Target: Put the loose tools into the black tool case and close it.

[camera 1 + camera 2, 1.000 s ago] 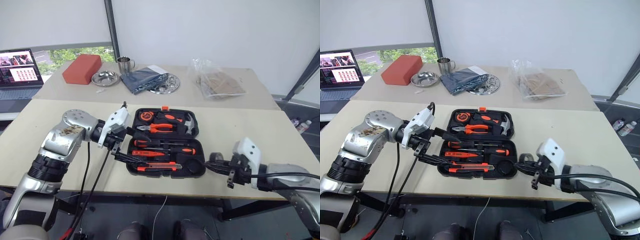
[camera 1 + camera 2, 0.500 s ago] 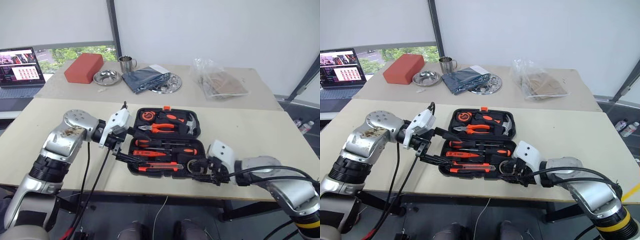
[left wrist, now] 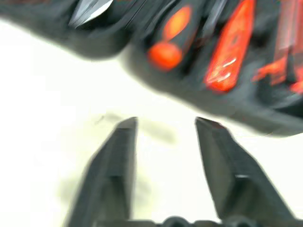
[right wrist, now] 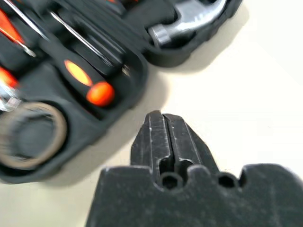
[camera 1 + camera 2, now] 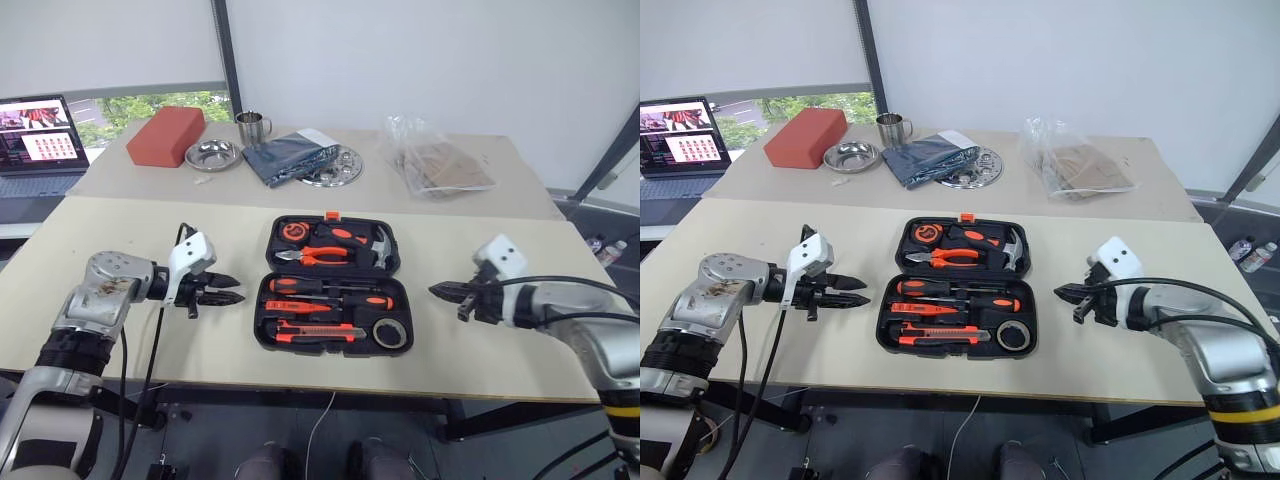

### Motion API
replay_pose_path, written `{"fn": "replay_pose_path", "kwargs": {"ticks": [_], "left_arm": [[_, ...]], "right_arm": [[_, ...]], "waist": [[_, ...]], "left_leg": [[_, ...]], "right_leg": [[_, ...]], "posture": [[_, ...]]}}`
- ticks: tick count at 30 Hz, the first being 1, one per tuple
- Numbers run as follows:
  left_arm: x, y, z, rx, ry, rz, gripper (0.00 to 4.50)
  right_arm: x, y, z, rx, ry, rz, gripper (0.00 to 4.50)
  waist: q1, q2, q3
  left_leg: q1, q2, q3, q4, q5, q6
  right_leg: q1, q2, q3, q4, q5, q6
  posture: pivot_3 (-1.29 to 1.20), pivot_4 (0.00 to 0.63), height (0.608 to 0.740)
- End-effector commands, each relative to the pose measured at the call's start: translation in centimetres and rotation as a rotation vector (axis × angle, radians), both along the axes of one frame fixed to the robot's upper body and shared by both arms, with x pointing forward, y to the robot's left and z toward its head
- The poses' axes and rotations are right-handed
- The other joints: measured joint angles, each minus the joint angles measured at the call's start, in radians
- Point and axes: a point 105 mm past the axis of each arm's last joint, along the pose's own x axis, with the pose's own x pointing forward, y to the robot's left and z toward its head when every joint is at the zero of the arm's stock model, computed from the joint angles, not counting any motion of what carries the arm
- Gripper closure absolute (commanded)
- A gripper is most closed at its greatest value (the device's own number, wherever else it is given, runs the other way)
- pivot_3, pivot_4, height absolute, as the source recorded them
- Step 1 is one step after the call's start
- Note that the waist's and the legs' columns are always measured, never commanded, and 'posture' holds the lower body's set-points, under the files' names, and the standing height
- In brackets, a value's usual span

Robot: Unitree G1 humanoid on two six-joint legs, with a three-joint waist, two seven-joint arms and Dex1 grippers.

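Both claws have pulled back from the black tool case (image 5: 332,283) since a second ago: the left gripper (image 5: 232,290), which had been reaching over the case's near-left corner, now hangs over bare table (image 5: 120,225) just left of the case, and the right gripper (image 5: 440,291), which half a second ago was at the near-right corner by the tape roll (image 5: 389,333), now sits off to the right of the case, apart from it. The case lies open and flat in the middle of the near table, its small orange latch (image 5: 330,215) on the far edge. In the far half lie the pliers (image 5: 325,254) and the hammer (image 5: 375,243); in the near half lie two screwdrivers (image 5: 330,293), the utility knife (image 5: 318,329) along the near edge, and the tape roll in the near-right corner. The left gripper's two fingers (image 3: 116,165) stand a little apart with only table between them, gripping nothing and pointing at the case. The right gripper's fingers (image 4: 161,137) are pressed together, empty, their tip aimed toward the case's right side.
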Motion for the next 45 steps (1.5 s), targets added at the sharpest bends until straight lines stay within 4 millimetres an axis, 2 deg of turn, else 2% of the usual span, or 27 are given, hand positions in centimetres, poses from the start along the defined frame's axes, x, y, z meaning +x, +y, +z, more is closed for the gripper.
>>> {"fn": "replay_pose_path", "kwargs": {"ticks": [1,2,4,6,10,13,19,22,24,28,29,30,33,36,38,39,40,45], "left_arm": [[-0.1,-2.5,0.0,-0.012,-0.018,-0.095,4.28],[-0.3,-3.6,-0.1,-0.034,-0.006,-0.122,4.47],[-0.9,-5.2,-0.1,-0.07,0.027,-0.171,4.47],[-1.8,-5.9,-0.2,-0.068,0.052,-0.227,4.47],[-4.1,-5.6,-0.4,-0.037,0.115,-0.315,4.47],[-5.7,-4.6,-0.9,0.004,0.155,-0.355,4.47],[-6.5,-2.1,-2.5,0.125,0.14,-0.317,4.47],[-6.0,-0.5,-3.1,0.17,0.128,-0.252,4.47],[-5.7,1.6,-3.3,0.212,0.136,-0.189,4.47],[-4.7,4.8,-2.8,0.217,0.171,-0.048,4.47],[-4.4,5.1,-2.5,0.197,0.179,-0.016,3.97],[-3.6,5.1,-1.7,0.131,0.2,0.048,3.83],[-0.5,4.2,0.0,-0.057,0.251,0.236,2.74],[1.4,2.0,1.3,-0.217,0.365,0.333,1.58],[2.3,0.6,1.5,-0.259,0.395,0.368,0.95],[2.8,-0.1,1.5,-0.272,0.403,0.387,0.53],[3.2,-0.7,1.5,-0.289,0.424,0.404,0.48],[3.9,-2.9,0.8,-0.313,0.449,0.419,0.48]], "right_arm": [[1.2,1.5,0.1,-0.052,-0.063,0.086,4.5],[1.3,2.2,-0.2,-0.066,-0.06,0.124,4.5],[1.0,3.8,-0.4,-0.074,-0.051,0.214,4.5],[0.0,5.1,-0.4,-0.059,-0.023,0.309,4.5],[-3.2,6.2,-0.6,-0.051,0.046,0.476,4.5],[-4.3,6.2,-1.0,-0.059,0.057,0.491,4.5],[-5.7,5.1,-2.3,-0.074,0.063,0.413,4.5],[-5.9,3.6,-3.0,-0.113,0.064,0.336,4.5],[-6.1,1.7,-3.2,-0.142,0.063,0.261,4.5],[-5.6,-0.8,-1.8,-0.097,0.064,0.138,4.5],[-5.3,-1.1,-1.3,-0.077,0.061,0.117,3.91],[-4.7,-1.1,-0.5,-0.032,0.049,0.092,3.75],[-2.7,-0.3,1.2,0.106,0.041,0.028,2.66],[-0.4,1.2,1.9,0.198,0.062,-0.026,1.57],[0.9,2.2,1.8,0.209,0.078,-0.049,1.03],[1.6,2.7,1.6,0.21,0.088,-0.066,0.61],[2.3,3.2,1.4,0.206,0.096,-0.086,0.32],[4.9,4.1,0.8,0.252,0.15,-0.188,0.32]], "waist": [[0.0,0.0,0.0],[0.0,0.0,0.0],[-0.001,0.0,0.0],[-0.004,0.0,0.0],[-0.01,0.0,0.0],[-0.017,0.0,0.0],[-0.019,0.0,0.0],[-0.017,0.0,0.0],[-0.017,0.0,0.0],[-0.023,0.002,-0.001],[-0.023,0.002,-0.001],[-0.023,0.002,-0.001],[-0.019,0.001,0.0],[-0.016,0.001,-0.001],[-0.015,0.001,-0.001],[-0.015,0.001,-0.001],[-0.013,0.001,-0.001],[-0.013,0.001,-0.001]], "left_leg": [[0.0,0.0,0.0,0.0,0.0,0.0],[0.0,0.0,0.001,0.0,0.0,0.0],[0.0,0.0,0.001,0.001,0.0,0.0],[0.0,0.0,0.001,0.001,0.0,0.0],[0.0,0.0,0.001,-0.002,0.0,0.0],[0.001,0.001,0.001,-0.004,-0.001,-0.001],[0.002,0.001,0.001,-0.004,-0.001,-0.002],[0.004,0.001,0.001,-0.004,-0.001,-0.002],[0.004,0.001,0.001,-0.004,-0.001,-0.002],[0.007,0.002,0.001,-0.004,-0.001,-0.002],[0.007,0.002,0.002,-0.004,0.0,-0.003],[0.008,0.003,0.002,-0.004,0.0,-0.004],[0.007,0.005,0.001,-0.004,0.003,-0.008],[0.005,0.005,-0.001,-0.004,0.007,-0.008],[0.002,0.004,-0.001,-0.005,0.007,-0.007],[0.002,0.004,-0.001,-0.003,0.007,-0.006],[0.001,0.003,0.0,-0.003,0.008,-0.006],[0.0,0.0,0.0,-0.006,0.007,-0.005]], "right_leg": [[0.0,0.0,0.0,0.0,0.0,0.0],[0.0,0.0,0.0,0.0,0.0,0.0],[0.0,0.0,0.0,0.001,0.0,0.0],[-0.001,0.0,0.0,0.001,0.0,0.0],[-0.002,0.0,0.0,0.001,0.0,0.0],[-0.002,0.0,-0.001,0.001,-0.002,-0.001],[-0.001,-0.001,0.0,0.001,-0.002,-0.001],[0.0,-0.003,0.001,0.002,-0.002,-0.001],[0.0,-0.003,0.001,0.002,-0.002,-0.001],[0.001,-0.004,0.002,0.002,-0.003,0.0],[0.001,-0.004,0.003,0.002,-0.003,0.001],[0.002,-0.004,0.003,0.002,-0.004,0.002],[0.001,0.0,0.002,0.002,-0.002,0.0],[0.0,0.003,0.002,0.003,0.001,-0.002],[-0.002,0.003,0.001,0.003,0.001,-0.002],[-0.002,0.004,0.0,0.003,0.005,-0.009],[-0.002,0.003,0.0,0.003,0.005,-0.009],[-0.002,0.002,-0.001,0.002,0.003,-0.006]], "posture": [[0.0,0.15,0.736],[0.0,0.15,0.736],[0.0,0.15,0.736],[0.0,0.15,0.736],[0.0,0.15,0.736],[0.0,0.15,0.736],[0.0,0.15,0.736],[0.0,0.15,0.736],[0.0,0.15,0.736],[0.0,0.15,0.736],[0.0,0.15,0.736],[0.0,0.15,0.736],[0.0,0.15,0.736],[0.0,0.15,0.736],[0.0,0.15,0.736],[0.0,0.15,0.736],[0.0,0.15,0.736],[0.0,0.15,0.736]]}}
